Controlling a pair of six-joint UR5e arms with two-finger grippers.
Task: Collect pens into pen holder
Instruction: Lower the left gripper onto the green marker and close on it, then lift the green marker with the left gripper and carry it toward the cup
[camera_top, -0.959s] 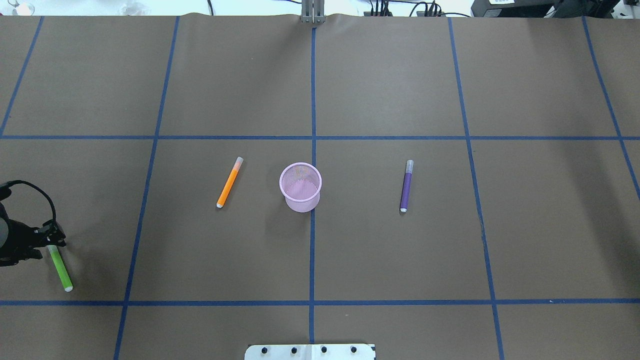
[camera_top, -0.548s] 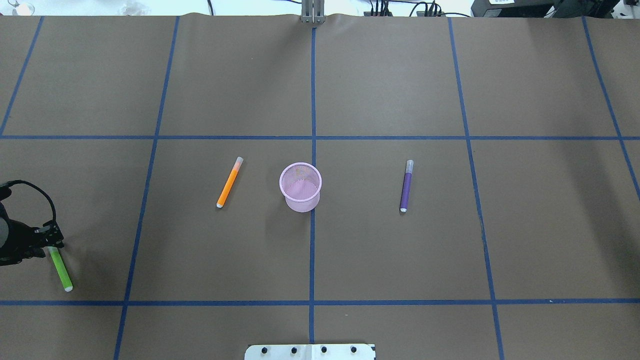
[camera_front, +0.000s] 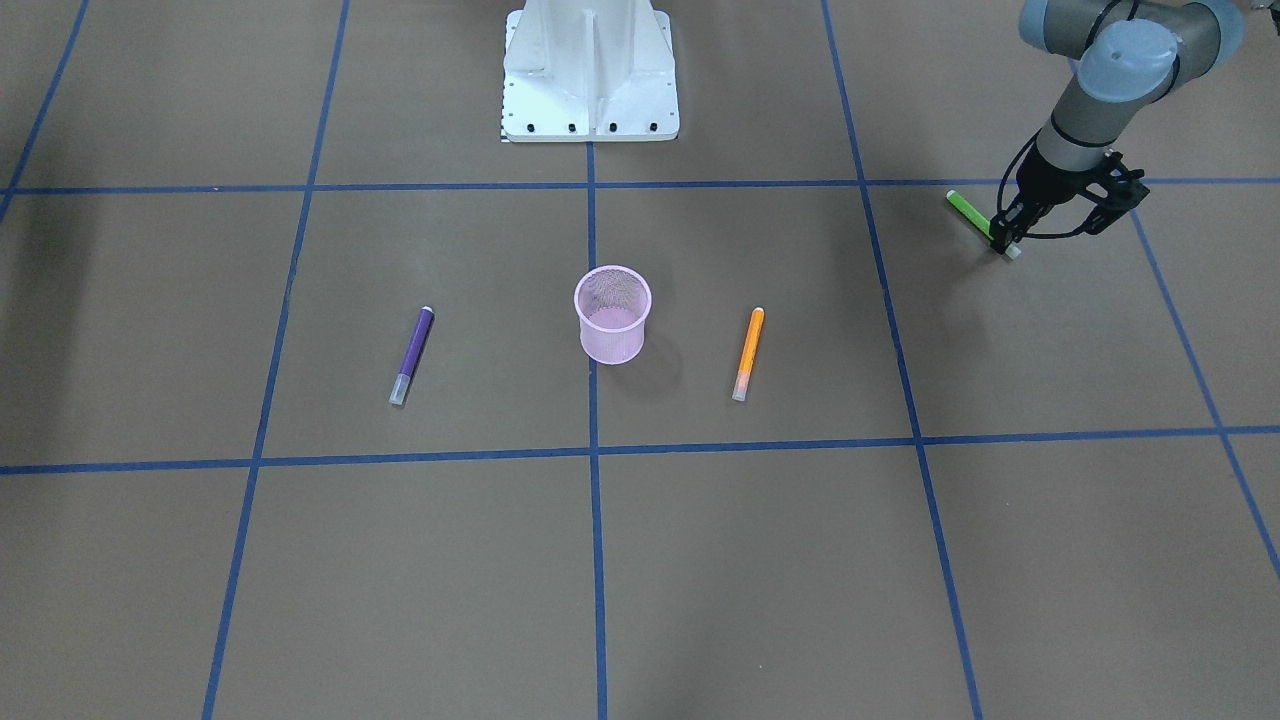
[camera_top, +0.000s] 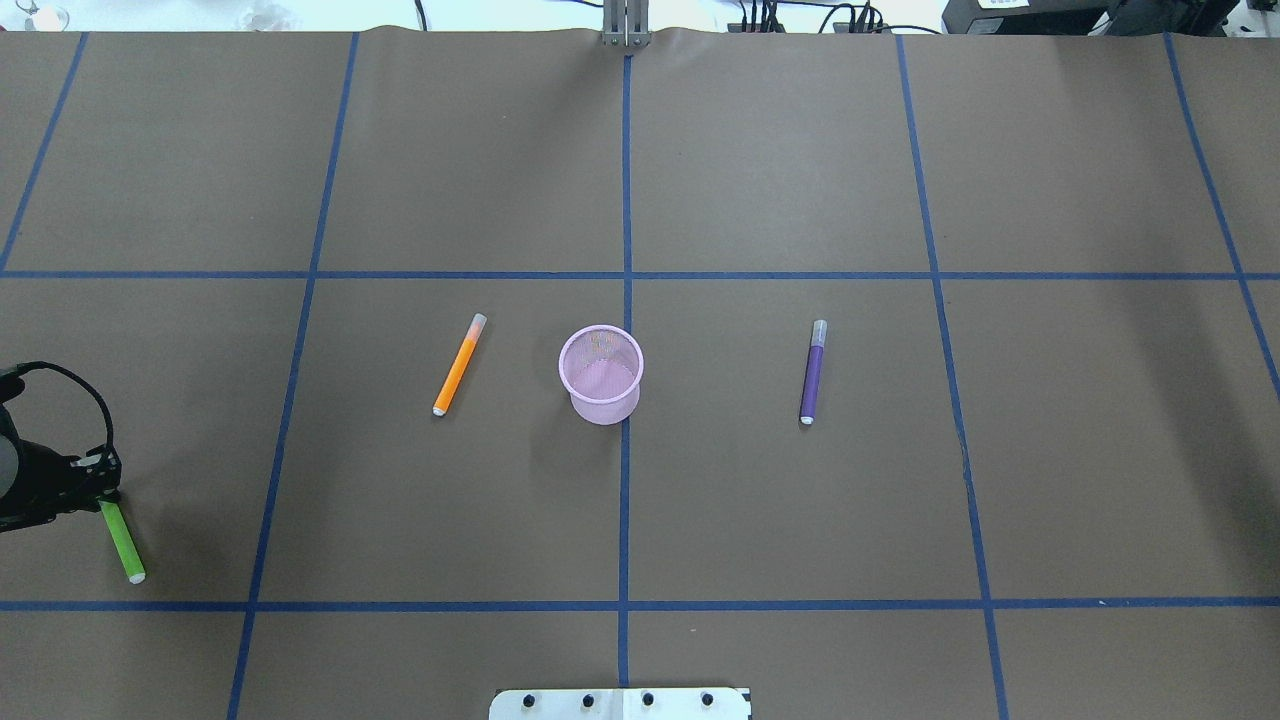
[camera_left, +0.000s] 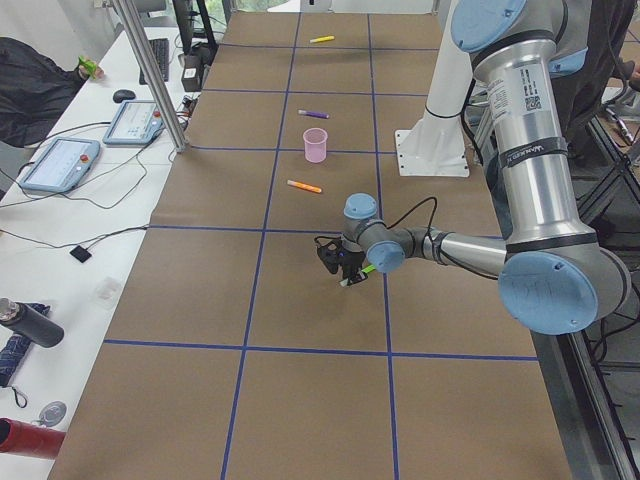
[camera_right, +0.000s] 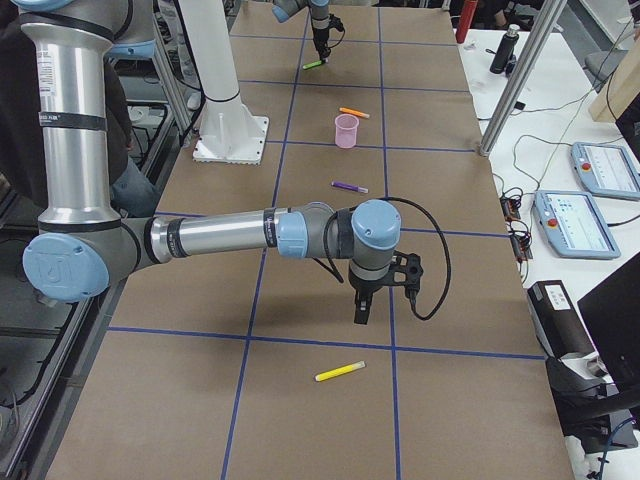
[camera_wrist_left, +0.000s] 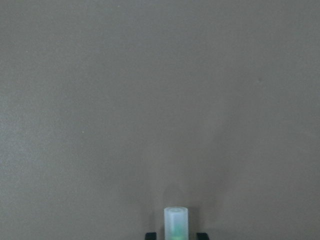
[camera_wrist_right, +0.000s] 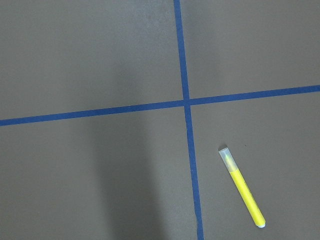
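1. Nearest, at the robot's left end of the table (camera_top: 800, 150), the green pen (camera_top: 122, 540) lies flat. The left gripper (camera_front: 1008, 243) is down at the pen's whitish cap (camera_wrist_left: 176, 220). Its fingers (camera_wrist_left: 150, 236) sit close on each side of the cap. I cannot tell if they are squeezing it yet. I think the first pick-up is just starting.
2. Next comes the orange pen (camera_top: 459, 366). It lies flat near the pen holder (camera_top: 605, 405), not touching it.
3. The pen holder stands up in the middle. Nothing is inside, so no pen is put away yet.
4. The purple pen (camera_top: 813, 372) lies flat on the holder's other side, a bit further off.
5. Farthest, a yellow pen (camera_wrist_right: 242, 187) lies flat near a cross of blue tape (camera_wrist_right: 185, 102). The right gripper (camera_right: 360, 312) hangs over the table close by. Its fingers stand wide open.
6. No words show on the pens or the holder. A white sticker (camera_left: 528, 100) on the left arm has print too tiny to read.
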